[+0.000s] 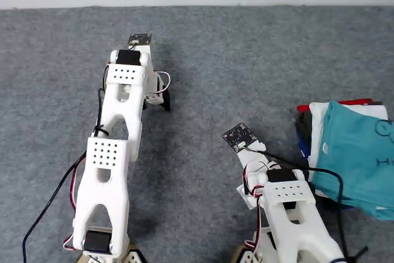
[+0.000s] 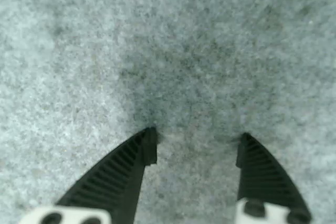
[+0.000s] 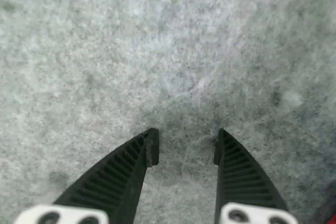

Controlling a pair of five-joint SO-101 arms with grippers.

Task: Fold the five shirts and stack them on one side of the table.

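Shirts (image 1: 357,152) sit stacked at right — done, we judge — so left end effector (image 2: 197,148) and right end effector (image 3: 184,148) hang open, empty.

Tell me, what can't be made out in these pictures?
Shirt stack, high view: the right edge cuts it off and the teal shirt covers the rest, so no count is possible.
Left arm and right arm, high view: the bottom edge cuts off their bases.
Fingers, right wrist view: the angle hides whether they touch the grey mat.
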